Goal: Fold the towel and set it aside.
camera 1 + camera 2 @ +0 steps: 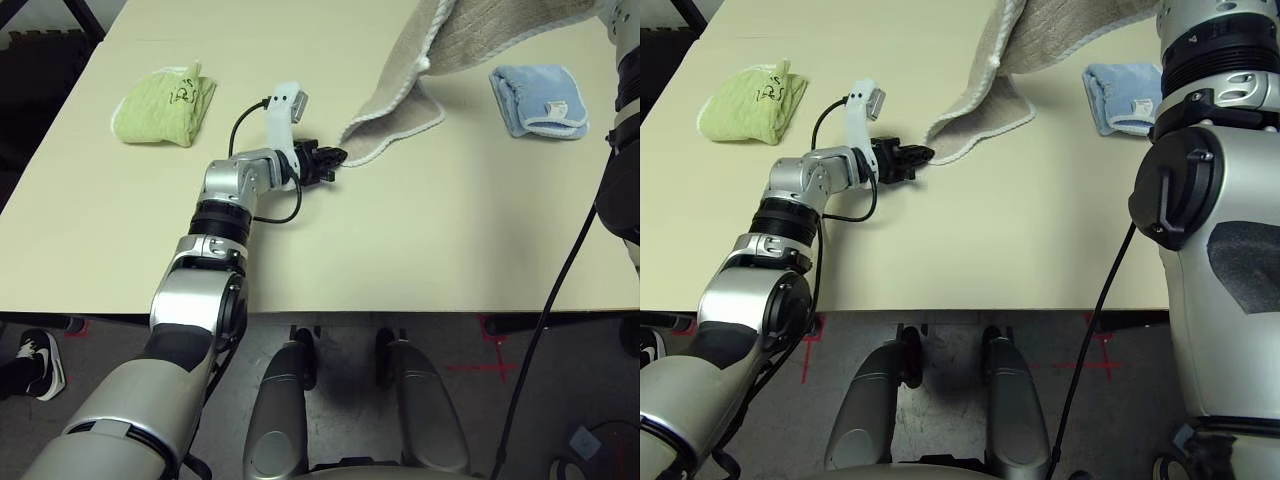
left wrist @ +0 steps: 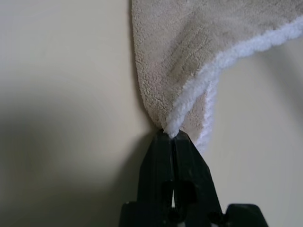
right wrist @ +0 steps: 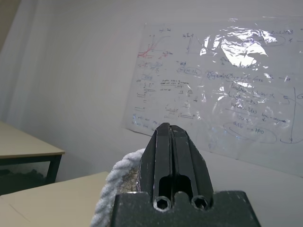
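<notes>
The left hand (image 2: 173, 137) is clamped shut on the lower corner of the towel (image 1: 400, 110), which is hung from the raised, closed right hand (image 3: 170, 130) above the desk (image 1: 400, 240), so both corners should be kept level and taut.

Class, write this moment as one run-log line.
left gripper: shut on towel corner, at table | right gripper: shut on towel, raised | fold: not done
</notes>
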Controlling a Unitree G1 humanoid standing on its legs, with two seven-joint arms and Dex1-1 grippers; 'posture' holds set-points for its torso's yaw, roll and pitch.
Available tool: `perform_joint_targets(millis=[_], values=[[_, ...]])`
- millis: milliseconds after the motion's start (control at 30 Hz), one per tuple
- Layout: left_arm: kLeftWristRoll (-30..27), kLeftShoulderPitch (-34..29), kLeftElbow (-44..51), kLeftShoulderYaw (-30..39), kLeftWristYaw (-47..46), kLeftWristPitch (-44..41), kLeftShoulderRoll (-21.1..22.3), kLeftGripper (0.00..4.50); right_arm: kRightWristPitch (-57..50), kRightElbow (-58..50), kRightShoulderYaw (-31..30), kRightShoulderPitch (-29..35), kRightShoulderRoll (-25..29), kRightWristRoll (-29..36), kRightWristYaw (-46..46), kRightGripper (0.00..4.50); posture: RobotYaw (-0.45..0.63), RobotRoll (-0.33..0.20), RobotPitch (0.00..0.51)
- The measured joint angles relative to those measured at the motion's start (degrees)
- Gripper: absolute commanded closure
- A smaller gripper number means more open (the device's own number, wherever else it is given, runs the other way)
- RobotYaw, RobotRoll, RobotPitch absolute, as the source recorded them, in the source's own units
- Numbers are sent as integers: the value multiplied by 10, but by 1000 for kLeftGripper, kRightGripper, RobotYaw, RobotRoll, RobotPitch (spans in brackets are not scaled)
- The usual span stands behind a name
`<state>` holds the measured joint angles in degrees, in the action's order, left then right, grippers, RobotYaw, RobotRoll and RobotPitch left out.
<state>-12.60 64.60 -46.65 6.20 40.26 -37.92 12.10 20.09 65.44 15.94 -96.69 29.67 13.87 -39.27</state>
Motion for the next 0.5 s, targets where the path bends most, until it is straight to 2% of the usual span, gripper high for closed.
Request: perform_joint_targets(millis=[133, 233, 300, 367, 433, 500], values=[[3, 0, 0, -15, 21, 1, 35, 4457, 0, -1, 0, 8, 7, -1, 1, 4500, -57, 0, 325], [18, 17, -10, -28, 44, 30, 108, 4457, -5, -13, 1, 46, 33, -1, 4, 4500, -35, 0, 328], [27, 46, -9, -28, 74, 50, 182, 4457, -21, -33, 8, 104, 61, 1, 4, 4500, -13, 0, 335], [28, 66, 17, -29, 106, 55, 230, 4457, -54, -53, 20, 160, 79, 12, 0, 4500, 7, 0, 337], [27, 72, 54, -33, 141, 55, 256, 4457, -109, -93, 30, 222, 86, 32, -11, 4500, 14, 0, 341], [27, 73, 64, -44, 161, 56, 262, 4457, -181, -155, 34, 290, 94, 58, -30, 4500, 14, 0, 341]])
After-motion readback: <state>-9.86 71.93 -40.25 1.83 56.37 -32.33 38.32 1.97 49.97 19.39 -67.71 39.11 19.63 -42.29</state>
